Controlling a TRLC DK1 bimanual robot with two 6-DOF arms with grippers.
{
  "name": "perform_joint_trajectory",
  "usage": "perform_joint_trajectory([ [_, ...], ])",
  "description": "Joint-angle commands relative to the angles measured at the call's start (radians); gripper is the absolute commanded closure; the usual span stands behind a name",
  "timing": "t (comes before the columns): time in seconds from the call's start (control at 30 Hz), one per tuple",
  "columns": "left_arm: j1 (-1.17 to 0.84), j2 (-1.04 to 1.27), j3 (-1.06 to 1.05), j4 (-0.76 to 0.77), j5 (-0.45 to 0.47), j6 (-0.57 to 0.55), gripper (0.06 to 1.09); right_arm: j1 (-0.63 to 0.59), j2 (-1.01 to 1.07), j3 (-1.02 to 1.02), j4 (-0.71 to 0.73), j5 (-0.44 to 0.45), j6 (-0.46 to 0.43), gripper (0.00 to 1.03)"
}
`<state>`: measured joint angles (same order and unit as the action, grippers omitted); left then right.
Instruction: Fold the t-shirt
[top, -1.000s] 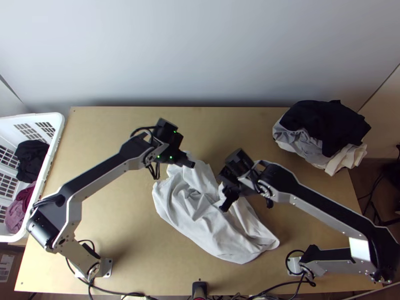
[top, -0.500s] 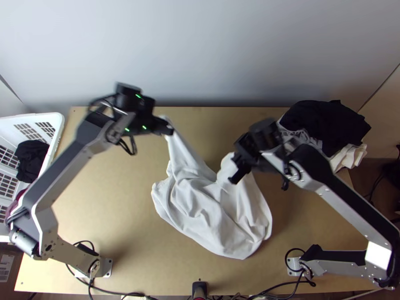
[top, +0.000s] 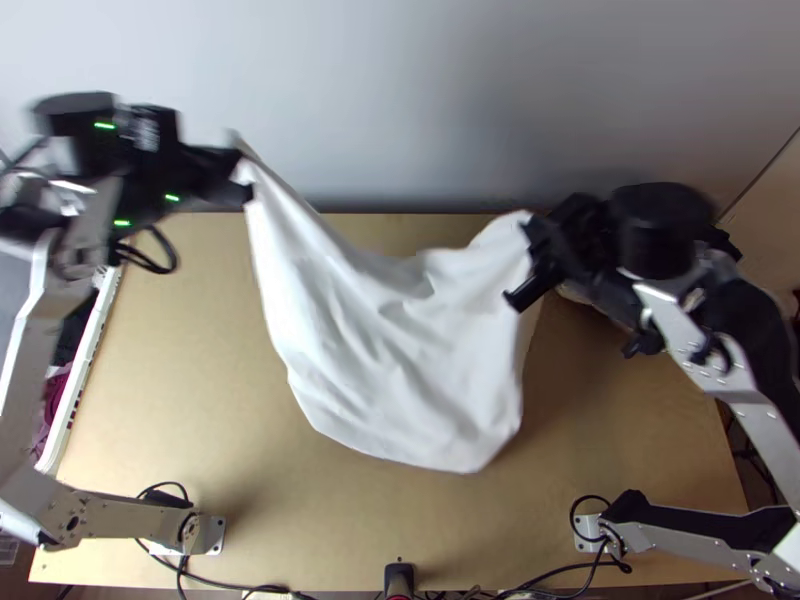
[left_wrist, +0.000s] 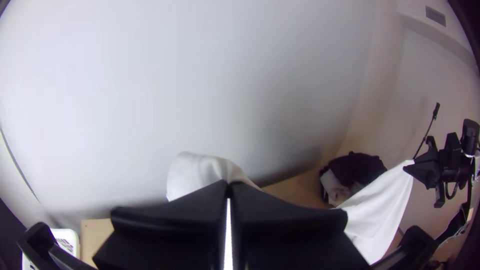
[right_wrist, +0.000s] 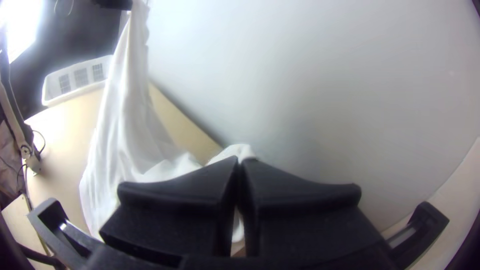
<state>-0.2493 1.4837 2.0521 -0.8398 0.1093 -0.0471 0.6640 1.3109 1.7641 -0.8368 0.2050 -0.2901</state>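
- A big pale wall (top: 400, 90) stood behind the table, and I think an arm could bump it if it swung too far.
- The wooden table (top: 190, 370) was under everything. Its middle looked like a good spot to lay the shirt flat.
- The white t-shirt (top: 400, 350) hung between the two arms over the middle of the table, with a dip in its top edge. I couldn't tell if its bottom touched the wood. The job seemed to be at the opening-out part, with no folds made. Next, both arms should pull it smooth and lay it down evenly, or it might bunch up.
- A white basket (right_wrist: 72, 82) sat beside the table.
- A pile of dark and light clothes (left_wrist: 354, 167) lay near the right arm, where the shirt might catch.
- The left claw (left_wrist: 228, 187) was closed tight on one top corner.
- The right claw (right_wrist: 240, 162) was pinched closed on the other top part.
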Motion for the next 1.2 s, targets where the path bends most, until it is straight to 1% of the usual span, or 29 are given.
perform_joint_trajectory([
  [0.0, 0.111, -0.069, 0.138, 0.021, -0.037, 0.016, 1.05, -0.004, -0.052, 0.069, 0.128, 0.119, -0.098, 1.0],
  [0.1, 0.182, -0.097, 0.166, 0.061, -0.039, 0.018, 1.05, -0.02, -0.076, 0.072, 0.216, 0.155, -0.144, 1.0],
  [0.23, 0.258, -0.152, 0.169, 0.14, -0.043, 0.018, 1.05, -0.035, -0.127, 0.074, 0.324, 0.172, -0.196, 1.0],
  [0.37, 0.272, -0.209, 0.164, 0.173, -0.048, 0.044, 1.05, -0.033, -0.183, 0.064, 0.407, 0.171, -0.242, 1.0],
  [0.5, 0.272, -0.257, 0.16, 0.217, -0.053, 0.05, 1.05, -0.029, -0.245, 0.026, 0.459, 0.171, -0.261, 1.0],
  [0.9, 0.272, -0.372, 0.163, 0.281, -0.057, 0.066, 1.05, -0.012, -0.328, 0.023, 0.481, 0.165, -0.253, 1.0],
  [1.17, 0.274, -0.396, 0.169, 0.309, -0.059, 0.07, 1.05, -0.006, -0.317, 0.123, 0.489, 0.146, -0.251, 1.0],
])
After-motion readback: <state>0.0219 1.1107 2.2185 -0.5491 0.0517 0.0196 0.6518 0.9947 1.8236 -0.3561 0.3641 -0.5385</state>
